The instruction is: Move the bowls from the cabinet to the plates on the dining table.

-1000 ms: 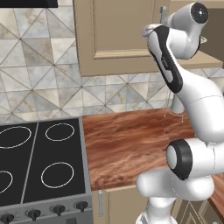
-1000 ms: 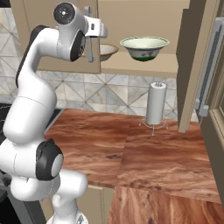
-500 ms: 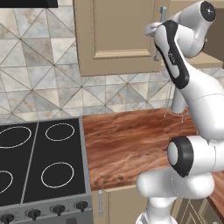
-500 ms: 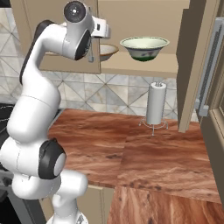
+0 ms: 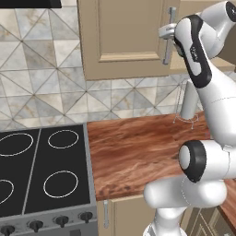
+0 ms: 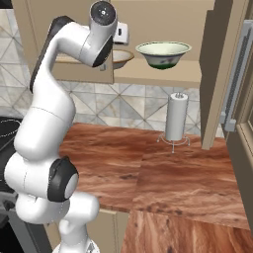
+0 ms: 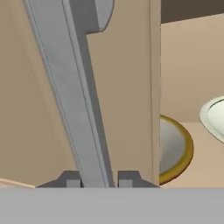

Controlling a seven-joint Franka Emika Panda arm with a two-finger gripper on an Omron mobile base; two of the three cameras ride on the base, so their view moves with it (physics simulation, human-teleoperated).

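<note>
The tan cabinet [image 5: 124, 37] hangs above the counter with its left door closed and its right door [image 6: 222, 74] swung open. On the shelf inside sit the two bowls: a cream bowl [image 6: 122, 57] with a tan rim and a pale green-white bowl [image 6: 163, 53] to its right. Past the door's edge, the hand view shows the cream bowl [image 7: 175, 148] and the pale bowl [image 7: 215, 118]. My gripper [image 7: 99, 179] is shut on the left door's silver bar handle [image 7: 74, 87], a fingertip pressed on each side. From the base, the gripper [image 5: 167, 33] sits high at the handle [image 5: 170, 44]. The plates and dining table are out of view.
A paper towel roll [image 6: 176, 117] on a wire stand sits on the reddish wood counter [image 5: 138, 147] under the cabinet. A black stove [image 5: 37, 170] lies to the left. The open right door carries a long silver handle [image 6: 239, 74]. Tiled wall behind.
The hand has risen and moved in to the left door's handle, and its jaws have closed from wide apart onto the bar. The bowls have not moved.
</note>
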